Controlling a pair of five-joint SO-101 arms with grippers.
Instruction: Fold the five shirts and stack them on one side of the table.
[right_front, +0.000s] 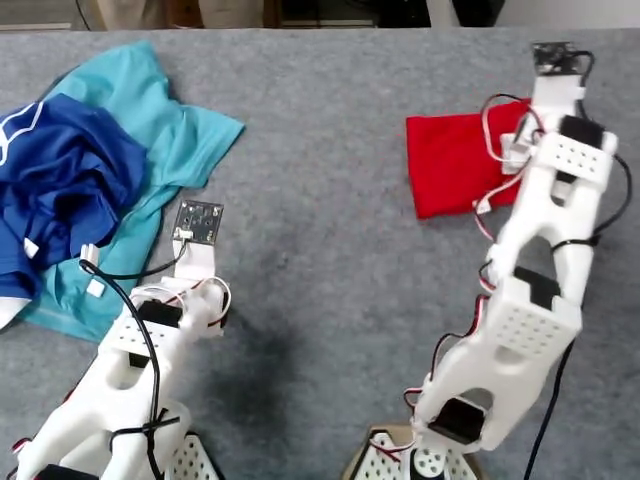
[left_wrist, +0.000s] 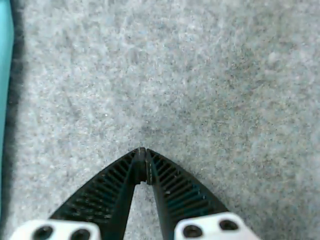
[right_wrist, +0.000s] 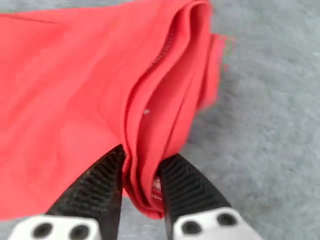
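Observation:
A folded red shirt (right_front: 450, 165) lies at the far right of the grey table. My right gripper (right_wrist: 142, 156) is shut on the layered edge of that red shirt (right_wrist: 75, 90), with the fold pinched between both fingers. At the far left a crumpled dark blue shirt (right_front: 60, 180) rests on a spread teal shirt (right_front: 160, 110). My left gripper (left_wrist: 141, 165) is shut and holds nothing, hovering over bare table just beside the teal shirt's edge (left_wrist: 4, 75). The left arm (right_front: 130, 350) stands at the near left.
The right arm (right_front: 540, 260) stretches from the near edge up over the red shirt's right side. Grey cloth table (right_front: 320, 250) lies bare between the two arms. A bit of white fabric (right_front: 5, 312) peeks out at the left edge under the blue shirt.

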